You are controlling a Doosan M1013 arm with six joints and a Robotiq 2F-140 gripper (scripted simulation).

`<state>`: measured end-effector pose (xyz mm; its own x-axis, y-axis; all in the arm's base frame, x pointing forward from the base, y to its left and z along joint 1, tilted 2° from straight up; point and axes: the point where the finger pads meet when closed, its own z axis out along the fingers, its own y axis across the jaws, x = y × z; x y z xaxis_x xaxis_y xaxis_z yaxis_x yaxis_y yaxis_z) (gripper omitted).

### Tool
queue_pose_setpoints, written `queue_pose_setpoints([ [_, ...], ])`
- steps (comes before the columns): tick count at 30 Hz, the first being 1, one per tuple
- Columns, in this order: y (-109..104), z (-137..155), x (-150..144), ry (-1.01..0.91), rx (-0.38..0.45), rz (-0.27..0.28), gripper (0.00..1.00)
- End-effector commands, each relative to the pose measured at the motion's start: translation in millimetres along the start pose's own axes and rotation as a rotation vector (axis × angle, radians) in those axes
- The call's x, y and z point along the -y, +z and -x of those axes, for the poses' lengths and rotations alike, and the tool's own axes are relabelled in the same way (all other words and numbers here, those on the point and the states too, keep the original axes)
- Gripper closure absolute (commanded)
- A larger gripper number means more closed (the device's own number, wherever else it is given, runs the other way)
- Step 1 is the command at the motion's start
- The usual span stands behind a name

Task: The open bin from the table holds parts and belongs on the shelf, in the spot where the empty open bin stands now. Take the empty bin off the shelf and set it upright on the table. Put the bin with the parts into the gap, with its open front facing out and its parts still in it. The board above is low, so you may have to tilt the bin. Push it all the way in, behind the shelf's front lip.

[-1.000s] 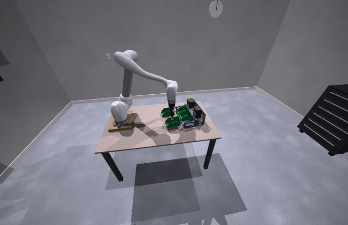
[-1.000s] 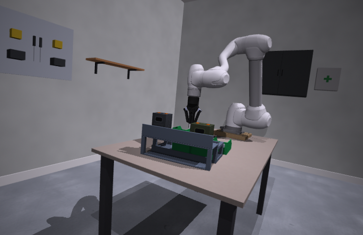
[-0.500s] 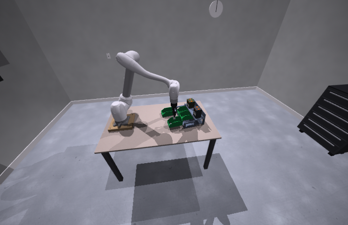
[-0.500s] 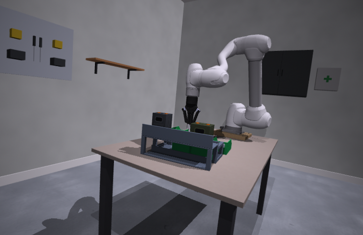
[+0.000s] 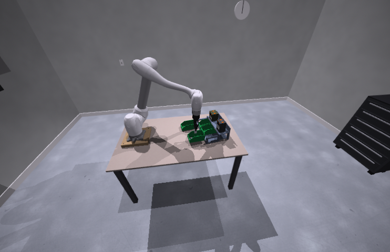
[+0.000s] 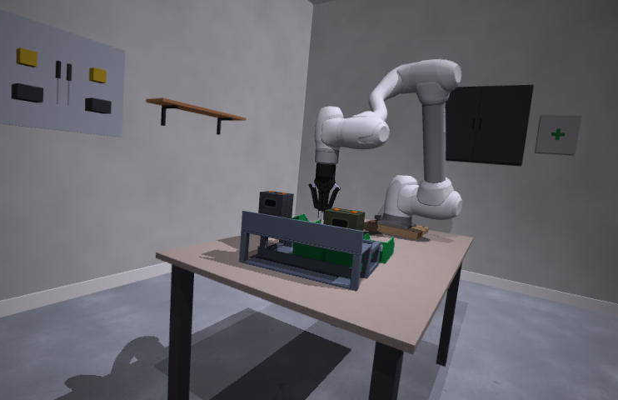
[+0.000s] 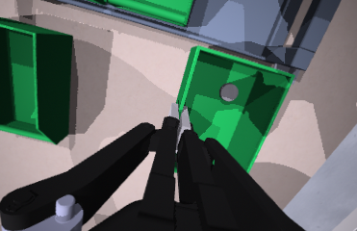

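We judged the job about half done. The empty green plastic bin [image 5: 187,126] [image 6: 387,250] [image 7: 53,87] was already off the slate-blue shelf [image 5: 228,131] [image 6: 302,231] [image 7: 219,34] and stood on the tan worktop [image 5: 160,157] [image 6: 319,292] [image 7: 133,58], seemingly upright. Our black claw [image 5: 195,131] [image 6: 321,214] [image 7: 176,115] was clenched on one side wall of the green plastic bin with the parts [image 5: 196,137] [image 6: 306,218] [image 7: 224,125]; a round grey part [image 7: 229,92] showed inside. That bin was in front of the shelf's gap, towards the long worktop edge nearest the top view, across from the short edge by the robot's base. We still had to tilt it if needed, insert it, push it behind the lip and let go.
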<state>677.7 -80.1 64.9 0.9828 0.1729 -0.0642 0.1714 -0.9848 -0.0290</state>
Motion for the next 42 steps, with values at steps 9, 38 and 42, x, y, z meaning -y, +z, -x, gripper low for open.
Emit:
queue_pose_setpoints([
  [9, -9.8, -9.3, 0.1, 0.000, 0.197, 0.000, 0.90],
  [38, -12.5, -12.1, 0.1, 0.000, 0.250, 0.001, 0.90],
  [42, -12.5, -12.3, 0.1, 0.000, 0.250, 0.001, 0.90],
])
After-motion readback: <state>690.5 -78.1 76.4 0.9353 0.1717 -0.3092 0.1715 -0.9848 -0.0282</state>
